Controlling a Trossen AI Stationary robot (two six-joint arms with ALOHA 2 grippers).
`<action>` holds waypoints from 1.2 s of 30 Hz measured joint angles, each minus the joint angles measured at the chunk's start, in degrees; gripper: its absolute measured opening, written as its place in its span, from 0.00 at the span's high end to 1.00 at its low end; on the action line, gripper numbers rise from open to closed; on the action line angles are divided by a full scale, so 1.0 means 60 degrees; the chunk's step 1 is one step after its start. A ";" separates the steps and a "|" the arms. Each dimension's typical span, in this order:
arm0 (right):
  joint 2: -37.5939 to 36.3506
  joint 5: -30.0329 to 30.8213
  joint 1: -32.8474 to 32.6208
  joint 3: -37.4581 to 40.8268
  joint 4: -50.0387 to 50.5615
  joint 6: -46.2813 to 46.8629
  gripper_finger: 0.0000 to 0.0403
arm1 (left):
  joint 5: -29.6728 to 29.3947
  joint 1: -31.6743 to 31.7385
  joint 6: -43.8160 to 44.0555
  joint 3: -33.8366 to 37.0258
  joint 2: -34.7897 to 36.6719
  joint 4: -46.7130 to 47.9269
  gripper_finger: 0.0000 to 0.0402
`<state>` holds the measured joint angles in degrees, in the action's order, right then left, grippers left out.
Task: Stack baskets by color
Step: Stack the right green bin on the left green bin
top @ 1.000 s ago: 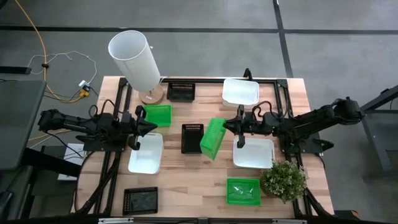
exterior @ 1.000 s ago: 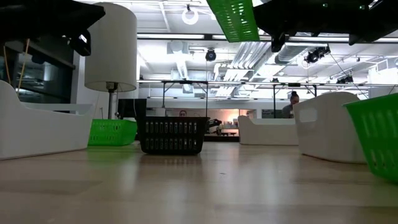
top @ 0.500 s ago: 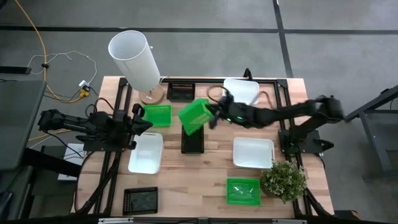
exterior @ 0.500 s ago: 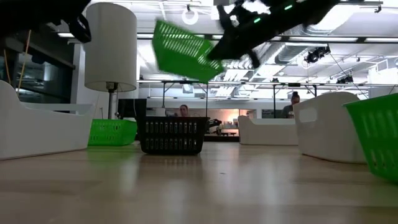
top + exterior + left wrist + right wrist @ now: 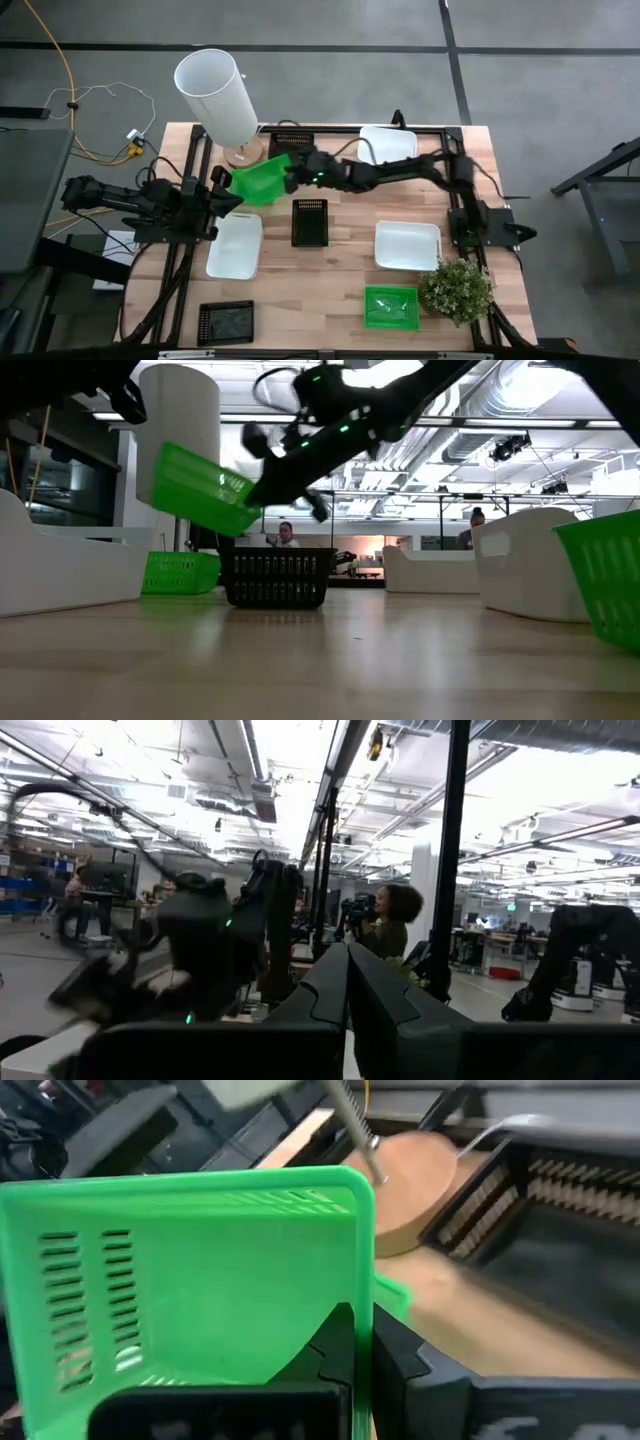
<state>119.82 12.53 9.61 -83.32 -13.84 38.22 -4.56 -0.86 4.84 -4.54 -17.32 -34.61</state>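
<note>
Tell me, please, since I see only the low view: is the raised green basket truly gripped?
Observer: Yes; the right wrist view shows the right gripper shut on the raised green basket's rim.
Operator: What lies below it?
Observer: From above, it overlaps the green basket on the table, beside the lamp base.
Operator: And the other arm?
Observer: The left gripper is shut, empty, well above the table.
</note>
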 joint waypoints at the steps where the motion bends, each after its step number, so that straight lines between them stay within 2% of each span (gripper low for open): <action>1: 0.0229 -0.0145 -0.0002 -0.0270 0.0114 0.0111 1.00 | 0.0000 -0.0003 0.0002 0.0000 0.0000 -0.0031 1.00; 6: 0.1212 -0.0440 -0.0211 -0.1511 0.0145 0.0549 1.00 | 0.0177 -0.0004 0.0010 0.0003 -0.0004 -0.0242 1.00; 11: 0.1804 -0.0498 -0.0445 -0.2182 0.0156 0.0942 1.00 | 0.0448 -0.0010 0.0012 0.0004 -0.0004 -0.0309 1.00; 19: 0.2117 0.0584 -0.0298 -0.2239 0.0554 0.1717 1.00 | 0.0441 -0.0007 0.0012 0.0004 -0.0004 -0.0349 1.00; 36: 0.2123 0.0572 -0.0250 -0.2228 0.1413 0.1505 1.00 | 0.0441 -0.0007 0.0012 0.0004 -0.0004 -0.0475 1.00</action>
<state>132.55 15.96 8.11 -96.68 -5.37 47.25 -1.91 -0.91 4.91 -4.51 -17.34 -37.46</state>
